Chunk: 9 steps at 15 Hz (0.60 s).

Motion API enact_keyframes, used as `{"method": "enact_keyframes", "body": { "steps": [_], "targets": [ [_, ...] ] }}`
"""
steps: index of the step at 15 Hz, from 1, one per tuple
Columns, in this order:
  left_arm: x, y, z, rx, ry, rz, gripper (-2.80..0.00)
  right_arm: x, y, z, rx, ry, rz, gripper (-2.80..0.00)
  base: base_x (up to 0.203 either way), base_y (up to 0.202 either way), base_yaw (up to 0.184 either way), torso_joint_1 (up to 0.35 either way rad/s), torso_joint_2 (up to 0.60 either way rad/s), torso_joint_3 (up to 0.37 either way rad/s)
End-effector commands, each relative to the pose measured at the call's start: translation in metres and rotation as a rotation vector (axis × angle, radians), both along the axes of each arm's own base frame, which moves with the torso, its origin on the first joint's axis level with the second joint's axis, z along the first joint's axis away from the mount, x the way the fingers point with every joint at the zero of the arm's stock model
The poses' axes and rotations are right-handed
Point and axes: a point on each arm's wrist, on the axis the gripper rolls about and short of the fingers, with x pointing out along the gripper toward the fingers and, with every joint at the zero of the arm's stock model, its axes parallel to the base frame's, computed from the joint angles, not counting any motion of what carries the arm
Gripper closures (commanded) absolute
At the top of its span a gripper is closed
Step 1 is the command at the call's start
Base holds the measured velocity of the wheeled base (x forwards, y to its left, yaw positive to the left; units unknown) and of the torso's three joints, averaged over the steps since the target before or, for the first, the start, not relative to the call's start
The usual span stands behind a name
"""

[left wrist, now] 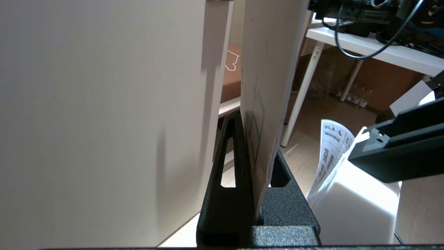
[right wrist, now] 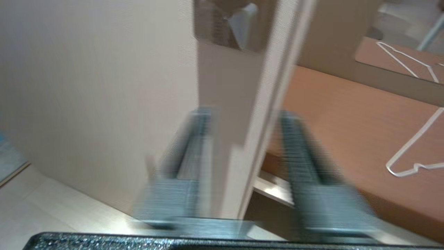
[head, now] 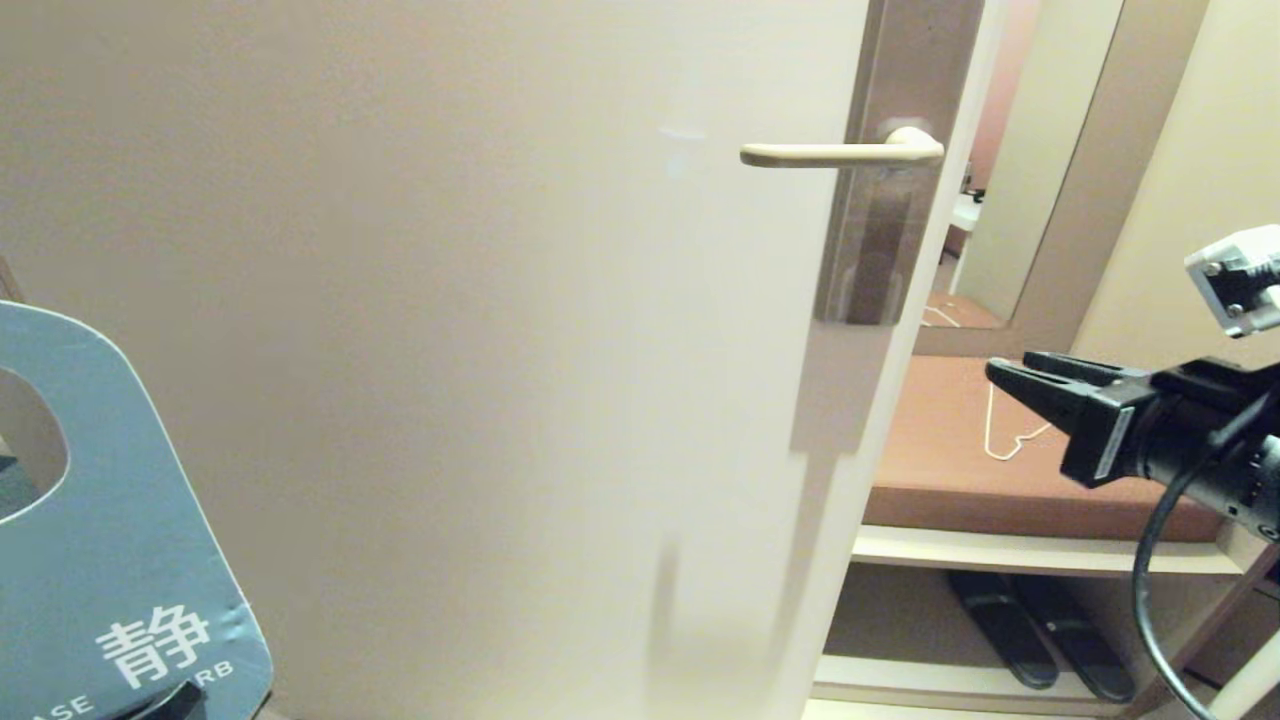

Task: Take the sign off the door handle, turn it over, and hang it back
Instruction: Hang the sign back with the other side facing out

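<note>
The sign (head: 120,520) is off the door handle (head: 840,153) and stands at the lower left of the head view, its blue "PLEASE DO NOT DISTURB" side towards me. My left gripper (head: 160,702) is shut on its bottom edge. In the left wrist view the sign (left wrist: 267,69) rises edge-on from between the fingers of the left gripper (left wrist: 255,139). The cream handle is bare, on its brownish-grey plate (head: 880,230). My right gripper (head: 1010,365) hovers well to the right of and below the handle. Its blurred fingers (right wrist: 203,146) stand apart, the right gripper (right wrist: 245,114) holding nothing.
The pale door (head: 450,300) fills most of the view. Past its edge a brown shelf (head: 950,480) carries a thin white wire hanger (head: 1010,430), with dark slippers (head: 1040,630) below. A white table (left wrist: 364,45) and a white box (left wrist: 357,205) stand near the left arm.
</note>
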Motion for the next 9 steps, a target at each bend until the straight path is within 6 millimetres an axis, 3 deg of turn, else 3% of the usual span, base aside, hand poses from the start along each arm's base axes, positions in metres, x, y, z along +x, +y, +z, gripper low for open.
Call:
{"method": "enact_keyframes", "body": {
  "steps": [1, 9],
  "targets": [
    [-0.004, 0.0, 0.001, -0.003, -0.023, -0.004, 0.0, -0.022, -0.01, -0.003, 0.007, -0.024, -0.01, 0.0, 0.0, 0.0, 0.0, 0.0, 0.0, 0.0],
    [-0.024, 0.003, -0.007, -0.004, -0.021, 0.008, 0.0, -0.08, -0.057, -0.044, -0.008, -0.069, -0.338, 0.0, 0.0, 0.0, 0.0, 0.0, 0.0, 0.0]
  ]
}}
